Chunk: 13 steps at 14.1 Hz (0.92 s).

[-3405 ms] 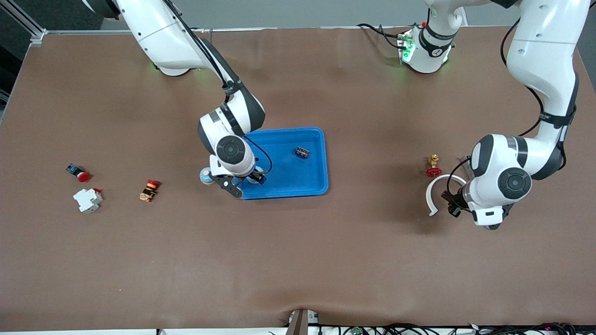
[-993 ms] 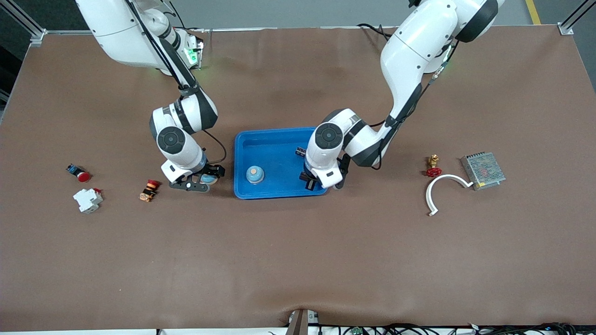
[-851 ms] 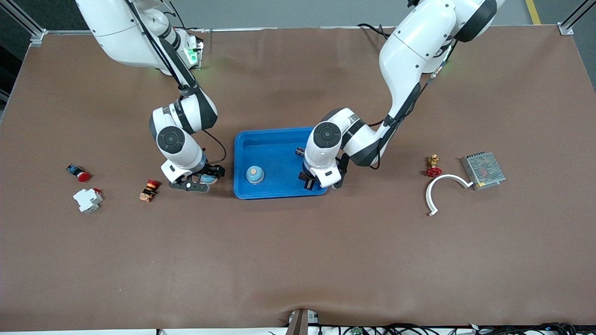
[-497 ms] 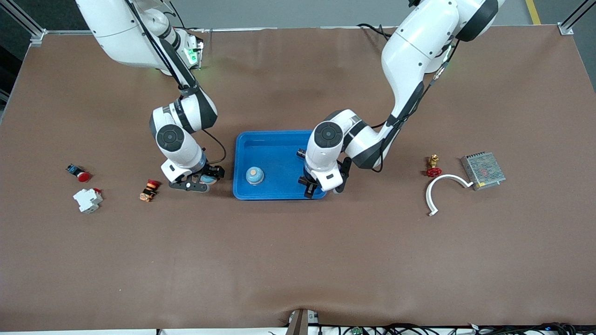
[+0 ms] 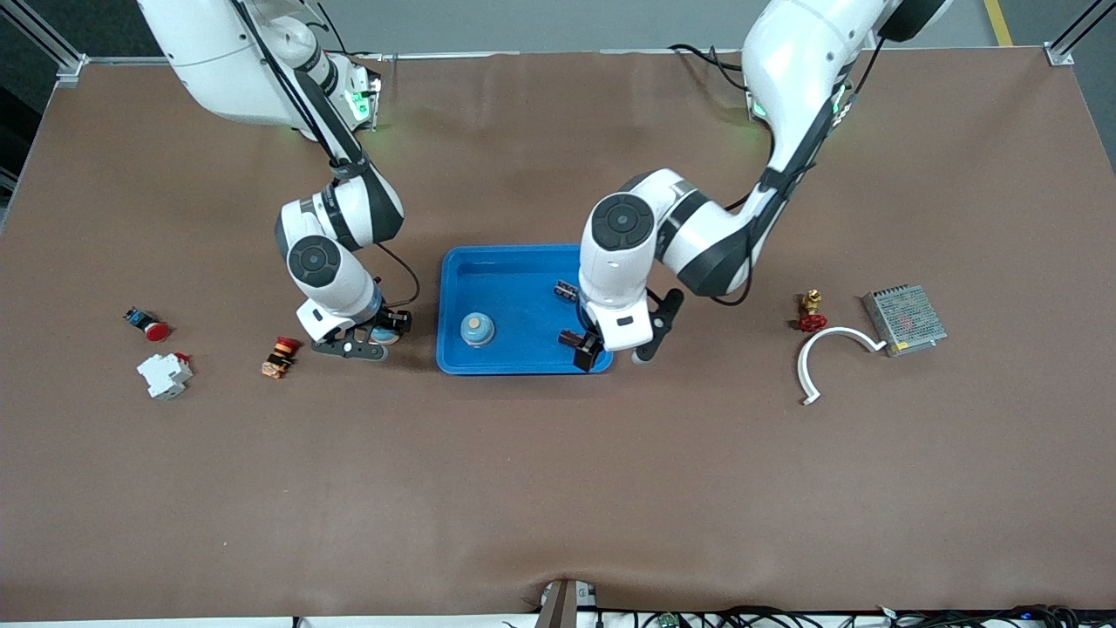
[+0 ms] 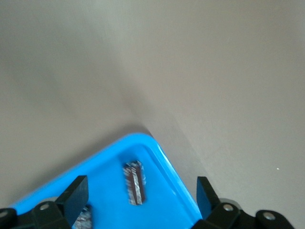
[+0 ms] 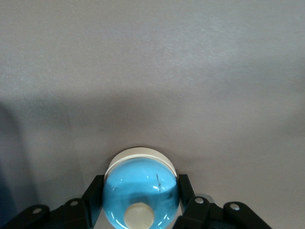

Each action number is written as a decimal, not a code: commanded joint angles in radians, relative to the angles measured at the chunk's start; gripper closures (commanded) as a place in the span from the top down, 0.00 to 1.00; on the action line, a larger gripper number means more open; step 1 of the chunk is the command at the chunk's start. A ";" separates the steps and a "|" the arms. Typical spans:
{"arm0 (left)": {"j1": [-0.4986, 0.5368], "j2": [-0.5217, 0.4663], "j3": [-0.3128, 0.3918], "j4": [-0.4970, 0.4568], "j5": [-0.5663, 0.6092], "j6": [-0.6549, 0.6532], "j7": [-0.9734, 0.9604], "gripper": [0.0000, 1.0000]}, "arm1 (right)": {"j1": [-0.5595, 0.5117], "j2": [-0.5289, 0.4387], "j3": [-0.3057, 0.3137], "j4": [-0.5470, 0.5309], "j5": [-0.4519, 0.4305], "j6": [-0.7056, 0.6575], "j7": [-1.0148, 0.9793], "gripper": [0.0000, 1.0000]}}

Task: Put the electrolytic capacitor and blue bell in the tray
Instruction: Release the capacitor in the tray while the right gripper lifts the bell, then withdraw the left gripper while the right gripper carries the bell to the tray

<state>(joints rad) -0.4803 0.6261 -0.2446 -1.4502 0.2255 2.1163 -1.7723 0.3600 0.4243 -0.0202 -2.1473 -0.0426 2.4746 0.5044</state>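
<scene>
Pinching a blue bell (image 7: 141,193) on the worktop beside the tray (image 5: 514,362), the right claw (image 5: 373,336) should lift straight; left claw (image 5: 610,344) spread above capacitors (image 6: 135,182) lying inside.

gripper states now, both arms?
Left tool: open, empty, over the tray.
Right tool: shut on a blue bell beside the tray.
</scene>
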 commanded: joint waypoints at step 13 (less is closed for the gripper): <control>0.390 -0.390 -0.004 -0.018 -0.005 -0.335 1.083 1.00 | 0.241 -0.168 0.023 -0.016 0.178 -0.070 0.517 0.00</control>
<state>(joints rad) -0.1185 0.2938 -0.2392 -1.4435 0.2249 1.8046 -0.7433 0.5769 0.2638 0.0094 -2.1414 0.1172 2.3656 0.9755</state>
